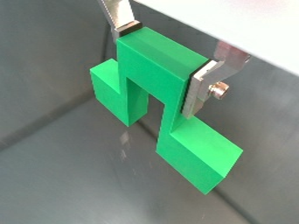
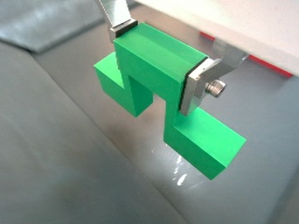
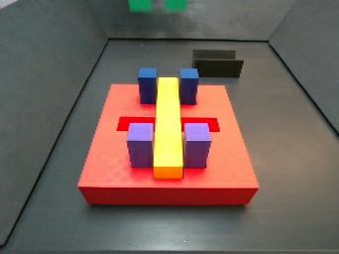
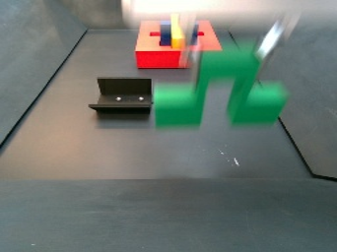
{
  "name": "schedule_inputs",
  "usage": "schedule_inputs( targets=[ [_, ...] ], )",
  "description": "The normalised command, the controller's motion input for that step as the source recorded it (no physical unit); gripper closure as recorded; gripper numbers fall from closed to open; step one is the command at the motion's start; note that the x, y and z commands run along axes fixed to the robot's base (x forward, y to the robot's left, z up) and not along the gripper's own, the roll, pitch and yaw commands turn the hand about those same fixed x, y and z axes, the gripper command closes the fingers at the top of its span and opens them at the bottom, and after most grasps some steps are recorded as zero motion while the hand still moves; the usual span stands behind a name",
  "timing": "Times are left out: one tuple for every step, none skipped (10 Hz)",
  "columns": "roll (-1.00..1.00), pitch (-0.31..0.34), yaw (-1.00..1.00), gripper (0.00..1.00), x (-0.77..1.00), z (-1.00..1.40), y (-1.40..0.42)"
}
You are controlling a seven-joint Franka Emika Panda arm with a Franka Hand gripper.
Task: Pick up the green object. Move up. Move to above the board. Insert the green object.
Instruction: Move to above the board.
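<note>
The green object (image 1: 158, 96) is bridge-shaped, and my gripper (image 1: 163, 57) is shut on its raised centre cube, one silver finger (image 1: 208, 80) on each side. It hangs clear above the grey floor in both wrist views (image 2: 158, 87). In a side view it is a large blurred green shape (image 4: 218, 89) in front of the board (image 4: 158, 56); the gripper (image 4: 227, 44) above it is blurred. In a side view only its green tips (image 3: 157, 4) show at the top edge, behind the red board (image 3: 106, 164).
The board bears a long yellow bar (image 3: 169, 124), two blue cubes (image 3: 149, 84) and two purple cubes (image 3: 141, 144), with a recess (image 3: 133, 125) beside the bar. The dark fixture (image 3: 219, 64) stands behind the board, also in a side view (image 4: 121, 96). Grey walls enclose the floor.
</note>
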Motion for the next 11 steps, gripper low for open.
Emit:
schedule_inputs(
  targets=[
    [0.02, 0.025, 0.00, 1.00, -0.02, 1.40, -0.01],
    [-0.02, 0.079, 0.00, 1.00, 0.05, 1.40, 0.02],
    [-0.02, 0.092, 0.00, 1.00, 0.04, 0.77, 0.01],
    [-0.08, 0.253, -0.23, 1.00, 0.08, 0.13, -1.40],
    [-0.05, 0.209, -0.20, 1.00, 0.08, 0.11, -1.40],
    [-0.01, 0.126, -0.10, 1.00, 0.07, 0.11, -1.40],
    [-0.03, 0.037, -0.05, 1.00, 0.07, 0.11, -1.40],
    [-0.01, 0.033, -0.03, 1.00, 0.07, 0.11, -1.40],
    [-0.01, 0.030, -0.01, 1.00, 0.07, 0.12, -1.40],
    [-0.03, 0.026, 0.00, 1.00, 0.07, 0.12, -1.40],
    [-0.01, 0.020, 0.00, 1.00, 0.06, 0.12, -1.40]
  ],
)
